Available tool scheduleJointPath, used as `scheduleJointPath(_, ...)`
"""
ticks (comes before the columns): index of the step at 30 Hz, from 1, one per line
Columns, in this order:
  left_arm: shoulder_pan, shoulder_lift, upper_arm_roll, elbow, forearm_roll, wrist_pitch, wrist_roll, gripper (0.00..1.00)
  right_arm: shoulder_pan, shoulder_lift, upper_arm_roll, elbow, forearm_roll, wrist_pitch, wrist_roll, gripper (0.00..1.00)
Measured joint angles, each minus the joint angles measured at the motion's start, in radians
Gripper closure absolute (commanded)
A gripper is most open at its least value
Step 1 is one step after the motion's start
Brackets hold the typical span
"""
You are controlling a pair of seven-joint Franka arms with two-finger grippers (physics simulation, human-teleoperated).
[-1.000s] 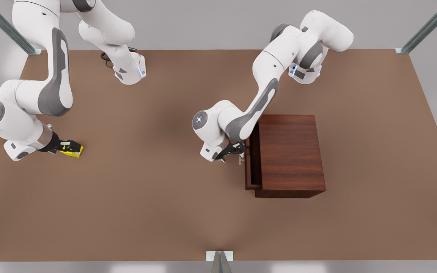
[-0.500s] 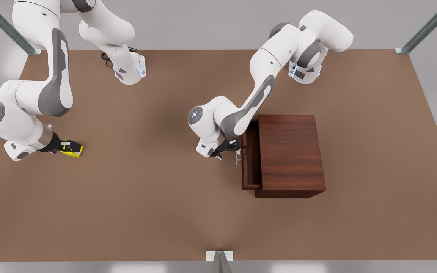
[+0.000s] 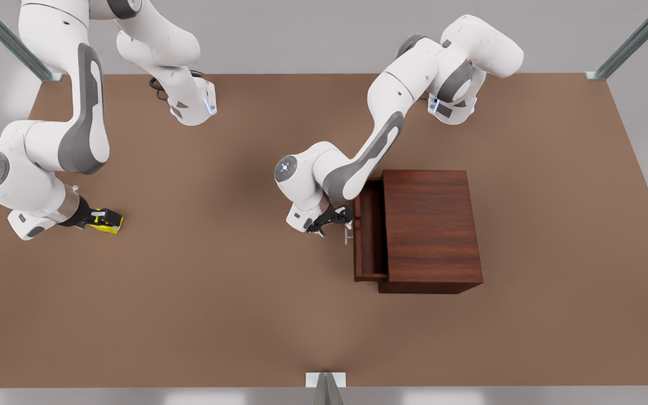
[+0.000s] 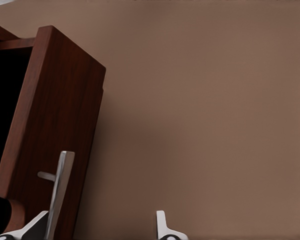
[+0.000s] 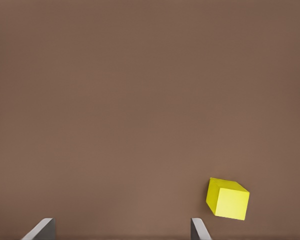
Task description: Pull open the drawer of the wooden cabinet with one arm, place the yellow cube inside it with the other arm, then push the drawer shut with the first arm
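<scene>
Drawer point(image 3: 370, 236) out further than before, left gripper point(image 3: 345, 218) open-fingered at its handle point(image 4: 59, 192). Right gripper point(image 3: 98, 218) spread over yellow cube point(image 5: 227, 198) near counter's point(image 3: 245, 315) left edge, not gripping; mid-counter open.

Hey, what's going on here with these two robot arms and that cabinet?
The left gripper is at the silver handle of the drawer, which stands partly pulled out of the wooden cabinet. Its fingers are open, with the handle close beside one of them. The right gripper, also open, hovers low by the yellow cube, which sits on the brown table, not yet picked up and just outside the fingers.
</scene>
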Motion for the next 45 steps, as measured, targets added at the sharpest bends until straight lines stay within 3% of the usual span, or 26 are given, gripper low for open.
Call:
scheduleJointPath(15,-0.032,0.0,0.001,0.006,0.0,0.006,-0.01,0.0,0.001,0.002,0.001,0.0,0.0,0.0,0.001,0.0)
scheduleJointPath(23,-0.048,-0.077,-0.032,0.086,-0.025,-0.103,-0.007,0.0,0.002,0.018,0.004,-0.005,0.0,-0.001,0.005,0.0)
scheduleJointPath(25,0.031,-0.227,-0.034,0.074,-0.093,-0.191,0.016,0.0,0.041,0.072,0.004,-0.009,-0.017,-0.004,0.024,0.0)
scheduleJointPath(26,0.153,-0.354,-0.034,0.01,-0.158,-0.239,0.045,0.0,0.051,0.109,0.002,-0.009,-0.022,0.004,0.035,0.0)
scheduleJointPath(28,0.467,-0.633,-0.022,-0.343,-0.303,-0.247,0.134,0.0,0.025,0.154,0.0,-0.019,-0.02,0.029,0.054,0.0)
scheduleJointPath(30,0.677,-0.838,0.015,-0.662,-0.414,-0.184,0.233,0.0,-0.015,0.106,-0.001,-0.096,-0.017,0.054,0.07,0.0)
scheduleJointPath(33,0.817,-0.843,0.035,-0.596,-0.478,-0.174,0.361,0.0,-0.079,0.009,-0.005,-0.223,0.006,0.084,0.092,0.0)
scheduleJointPath(39,0.661,-0.828,0.033,-0.57,-0.5,-0.175,0.56,0.0,-0.173,0.009,-0.008,-0.316,0.023,0.171,0.127,0.0)
scheduleJointPath(45,0.709,-0.802,0.036,-0.553,-0.505,-0.162,0.704,0.0,-0.253,0.098,-0.008,-0.311,0.013,0.257,0.142,0.0)
